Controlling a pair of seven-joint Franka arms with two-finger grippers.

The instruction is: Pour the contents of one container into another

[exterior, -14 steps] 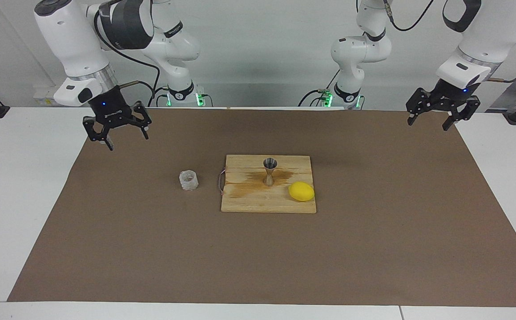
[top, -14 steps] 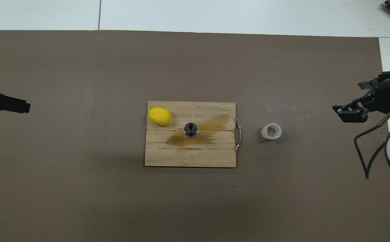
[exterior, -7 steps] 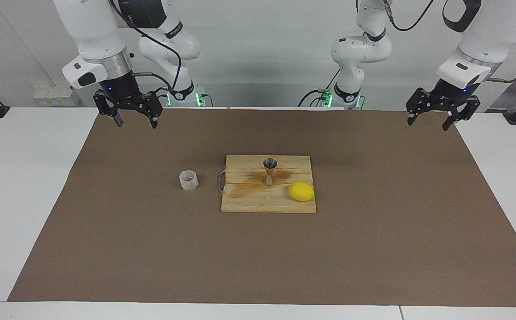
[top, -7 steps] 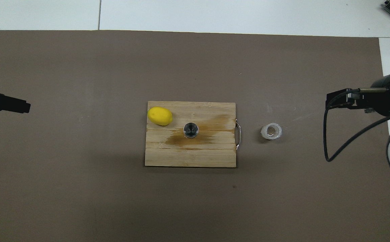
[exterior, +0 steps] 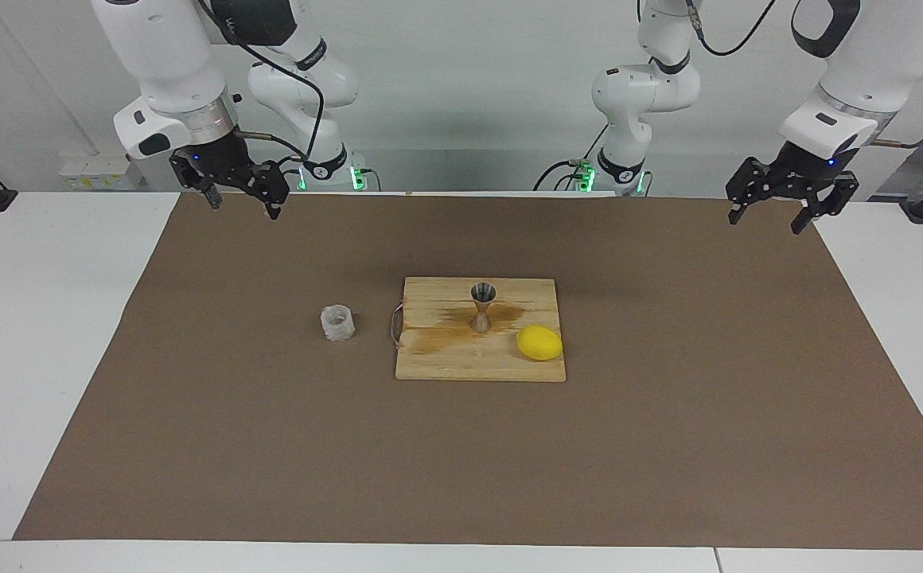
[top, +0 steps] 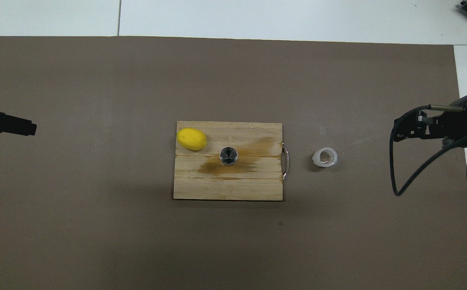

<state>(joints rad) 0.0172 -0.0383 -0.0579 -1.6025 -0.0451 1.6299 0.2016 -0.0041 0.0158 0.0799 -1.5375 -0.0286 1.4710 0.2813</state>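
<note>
A small crinkled whitish cup stands upright on the brown mat, beside the board toward the right arm's end. The grey metal jigger stands upright on the wooden cutting board, on a dark wet stain. My right gripper hangs open and empty high over the mat's corner near its base, well away from the cup. My left gripper waits open and empty over the mat's edge at its own end.
A yellow lemon lies on the board's corner, farther from the robots than the jigger. A metal handle sticks out of the board toward the cup. The brown mat covers most of the white table.
The right gripper has risen and swung back toward its base. Cup, jigger, lemon and left arm have not moved.
</note>
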